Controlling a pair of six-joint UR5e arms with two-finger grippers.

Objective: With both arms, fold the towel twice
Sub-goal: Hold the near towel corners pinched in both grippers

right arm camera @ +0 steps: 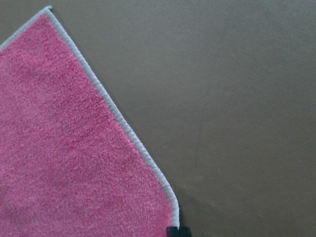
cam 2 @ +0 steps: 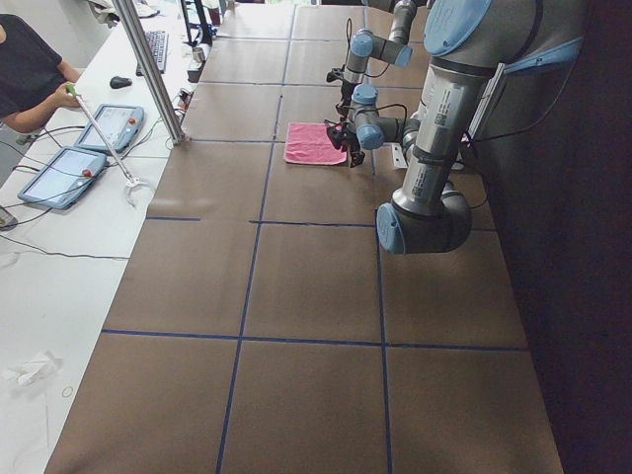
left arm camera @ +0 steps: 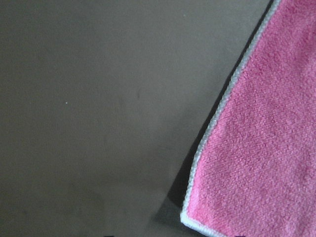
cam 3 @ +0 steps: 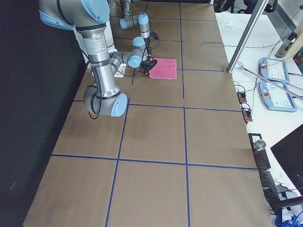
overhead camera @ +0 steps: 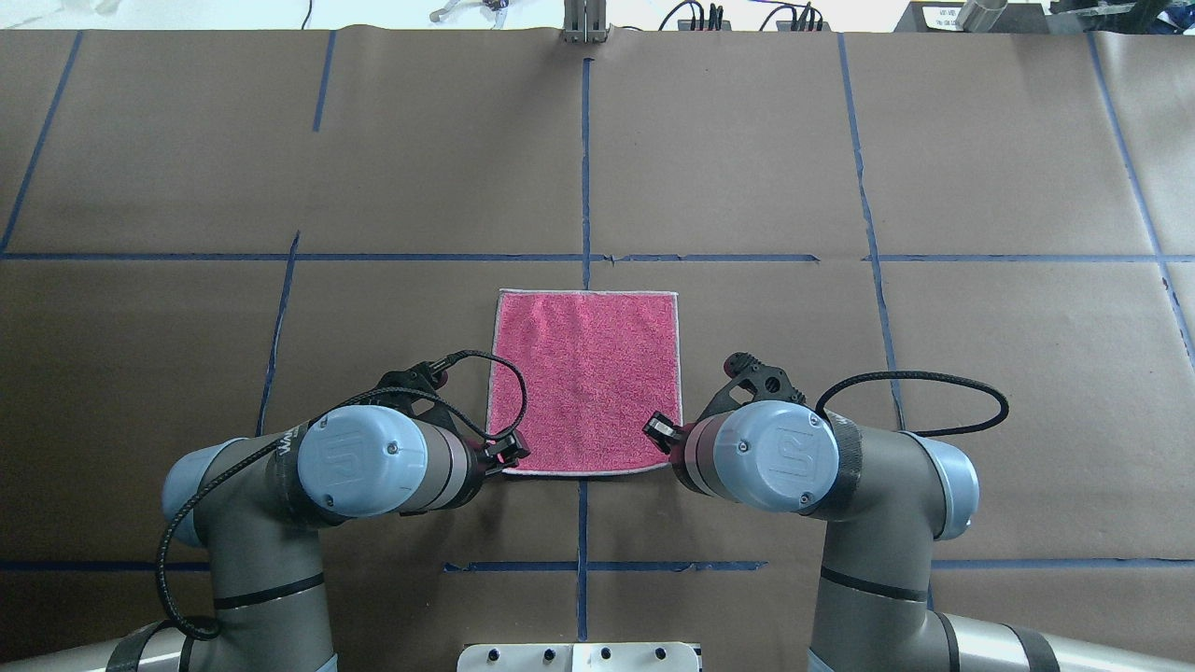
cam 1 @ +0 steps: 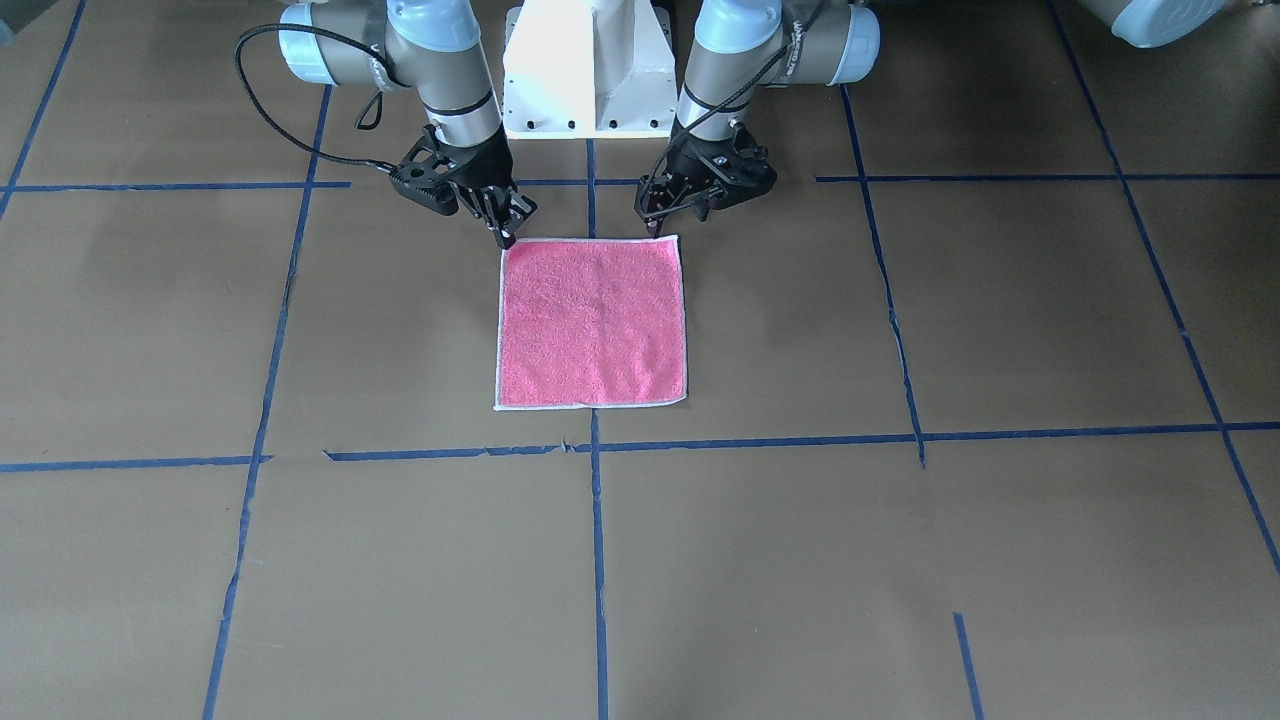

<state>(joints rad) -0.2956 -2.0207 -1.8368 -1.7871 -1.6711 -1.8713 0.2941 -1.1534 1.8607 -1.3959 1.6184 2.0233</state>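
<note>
The towel [cam 1: 592, 322] lies flat on the brown table, pink face up, with a white stitched border; it also shows in the overhead view [overhead camera: 588, 373]. My left gripper [cam 1: 653, 228] is down at the towel's near edge, close to its left near corner [left arm camera: 183, 219]. That edge casts a shadow there, as if slightly raised. My right gripper [cam 1: 506, 238] is at the other near corner. In the right wrist view its two black fingertips [right arm camera: 173, 231] sit together right at the corner [right arm camera: 174, 210]. Only the right gripper looks shut on the towel; the left is still open, closing.
The white pedestal base [cam 1: 590, 70] stands just behind the grippers. Blue tape lines [cam 1: 598, 560] mark a grid on the table. An operator [cam 2: 30, 69], tablets [cam 2: 59, 173] and a metal pole [cam 2: 148, 69] are on the far side.
</note>
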